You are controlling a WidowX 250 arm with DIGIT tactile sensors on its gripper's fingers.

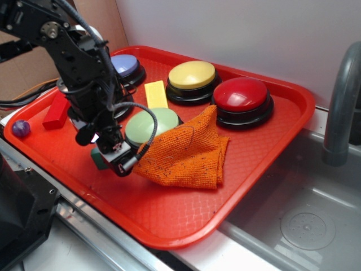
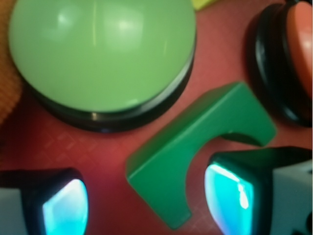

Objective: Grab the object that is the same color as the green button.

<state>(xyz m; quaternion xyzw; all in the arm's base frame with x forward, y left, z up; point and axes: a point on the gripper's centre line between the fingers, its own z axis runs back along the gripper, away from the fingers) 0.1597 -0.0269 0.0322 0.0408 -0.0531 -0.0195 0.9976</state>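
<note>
Green arch block [image 2: 195, 147] lies mid-frame in wrist view, just below green button [image 2: 100, 54]. Gripper [image 2: 146, 200] jaws wide, holding nothing. We judge: we centre block between both fingers, descend, then close on flat sides.

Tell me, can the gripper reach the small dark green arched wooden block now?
Probably yes: the open gripper hangs just over the small dark green arched wooden block, fingers astride it, with nothing lying on top.

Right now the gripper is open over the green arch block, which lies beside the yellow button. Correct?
Not quite. The wrist view shows the open gripper over the green arch block, but the block lies beside the green button, not the yellow one. The rest holds.
</note>
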